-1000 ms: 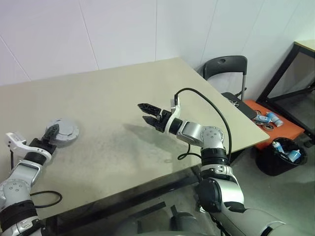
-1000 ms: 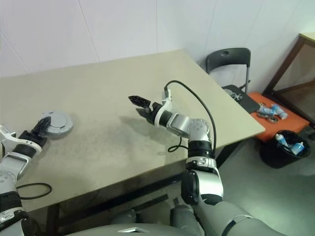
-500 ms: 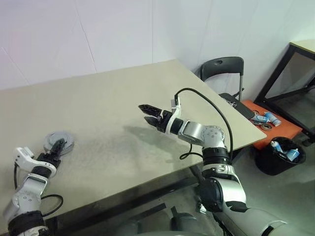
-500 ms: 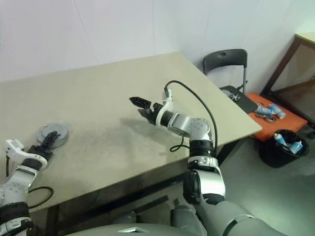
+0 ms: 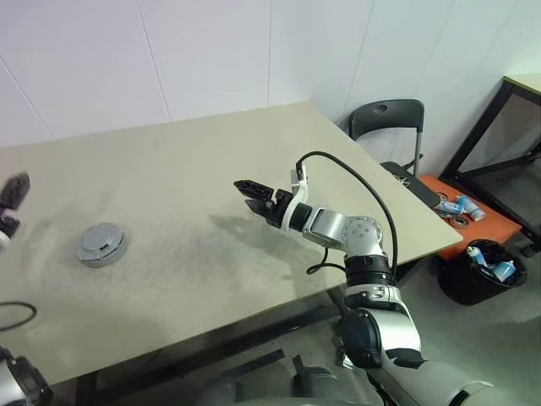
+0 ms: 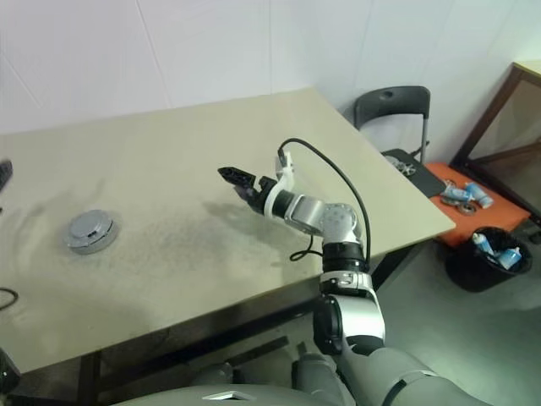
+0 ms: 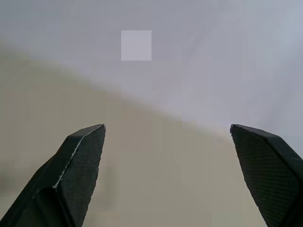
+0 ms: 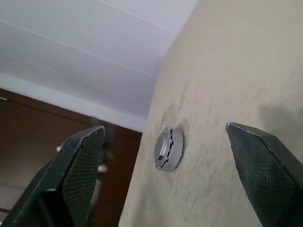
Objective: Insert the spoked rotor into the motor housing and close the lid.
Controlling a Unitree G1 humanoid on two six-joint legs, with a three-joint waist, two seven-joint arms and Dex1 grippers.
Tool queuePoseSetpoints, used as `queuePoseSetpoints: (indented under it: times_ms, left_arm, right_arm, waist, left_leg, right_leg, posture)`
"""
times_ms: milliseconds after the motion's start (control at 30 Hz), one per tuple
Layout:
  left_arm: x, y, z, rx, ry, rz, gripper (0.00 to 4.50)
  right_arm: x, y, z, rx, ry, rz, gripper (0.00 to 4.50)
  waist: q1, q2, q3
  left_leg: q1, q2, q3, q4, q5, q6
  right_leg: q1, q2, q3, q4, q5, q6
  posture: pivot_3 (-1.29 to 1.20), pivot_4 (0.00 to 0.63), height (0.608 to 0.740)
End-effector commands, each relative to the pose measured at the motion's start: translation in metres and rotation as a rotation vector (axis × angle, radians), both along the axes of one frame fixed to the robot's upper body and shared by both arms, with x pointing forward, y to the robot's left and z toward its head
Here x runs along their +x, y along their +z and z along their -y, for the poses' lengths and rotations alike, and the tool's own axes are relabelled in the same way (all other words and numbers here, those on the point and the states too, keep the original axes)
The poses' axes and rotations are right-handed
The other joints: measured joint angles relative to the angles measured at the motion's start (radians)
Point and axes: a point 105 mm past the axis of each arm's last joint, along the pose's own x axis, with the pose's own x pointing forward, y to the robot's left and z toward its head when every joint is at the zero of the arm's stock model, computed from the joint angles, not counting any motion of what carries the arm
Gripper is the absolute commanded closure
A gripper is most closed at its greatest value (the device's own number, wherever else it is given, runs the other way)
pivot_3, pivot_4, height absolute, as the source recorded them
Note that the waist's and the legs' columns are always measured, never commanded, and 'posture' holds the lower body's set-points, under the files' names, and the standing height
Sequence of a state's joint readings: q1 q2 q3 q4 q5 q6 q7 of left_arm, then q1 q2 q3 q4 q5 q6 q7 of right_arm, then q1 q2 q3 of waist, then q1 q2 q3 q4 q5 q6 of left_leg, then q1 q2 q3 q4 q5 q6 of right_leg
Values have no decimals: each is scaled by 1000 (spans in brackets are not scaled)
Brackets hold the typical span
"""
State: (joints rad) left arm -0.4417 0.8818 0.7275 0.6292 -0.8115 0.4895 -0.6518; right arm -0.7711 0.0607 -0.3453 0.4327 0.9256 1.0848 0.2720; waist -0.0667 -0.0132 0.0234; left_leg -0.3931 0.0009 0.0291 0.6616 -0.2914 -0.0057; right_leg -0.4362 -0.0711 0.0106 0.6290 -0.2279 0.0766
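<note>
Since the housing (image 5: pixel 101 244) sits lid-up and flat near the table's (image 5: pixel 211 169) left edge, seemingly closed already, the sensible finish is to keep both arms clear of it without knocking it. It is round, with no long axis, and faces straight up. Left gripper (image 7: pixel 165 175) hangs spread and empty over that edge; right gripper (image 5: pixel 250 193) hovers spread mid-table.

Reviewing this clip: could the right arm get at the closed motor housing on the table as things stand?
Probably yes. The motor housing sits alone on the bare table, lid on, and nothing lies between it and the right gripper, whose jaws stand open above the table's middle, pointing that way. It would be a long sideways stretch, though.
</note>
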Motion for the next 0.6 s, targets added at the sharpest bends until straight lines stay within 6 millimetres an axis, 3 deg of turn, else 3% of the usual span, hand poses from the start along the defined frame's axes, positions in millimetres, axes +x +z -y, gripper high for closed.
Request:
queuePoseSetpoints:
  times_ms: [33, 167, 333, 433, 600]
  left_arm:
    - [24, 20, 58, 183, -274, 8, 14]
    - [33, -9, 147, 492, -611, -59, 14]
    - [20, -38, 218, 612, -877, -62, 14]
    - [9, -41, 232, 613, -951, -64, 14]
    - [-2, -45, 228, 647, -988, -111, 14]
  right_arm:
    - [1, 16, 12, -73, -1, 127, 192]
    - [11, 24, 22, -345, -29, 347, 192]
    - [5, 38, 21, -626, 42, 707, 192]
    - [-11, 34, 15, -720, 153, 837, 192]
    - [-20, 19, 18, -882, 257, 977, 192]
  waist:
    - [2, 0, 0]
    - [-3, 2, 1]
    - [-8, 2, 1]
    - [-5, 2, 1]
    - [-1, 2, 2]
  left_leg:
    - [0, -1, 0, 0, 0, 0]
    - [0, -4, 1, -1, -1, 2]
    - [0, -4, 4, -4, 1, 5]
    - [0, -2, 4, -6, 1, 6]
    - [1, -2, 3, -3, 1, 6]
  right_leg:
    - [0, -1, -1, 0, 0, 0]
    - [0, -5, -1, 0, 0, 0]
    - [-4, -5, 0, 1, 0, 1]
    - [-6, -1, 1, 1, 0, 1]
    - [-3, 2, 1, 1, 0, 1]
  posture:
    - [0, 0, 740]
    - [0, 0, 740]
    - [0, 0, 740]
    - [0, 0, 740]
    - [0, 0, 740]
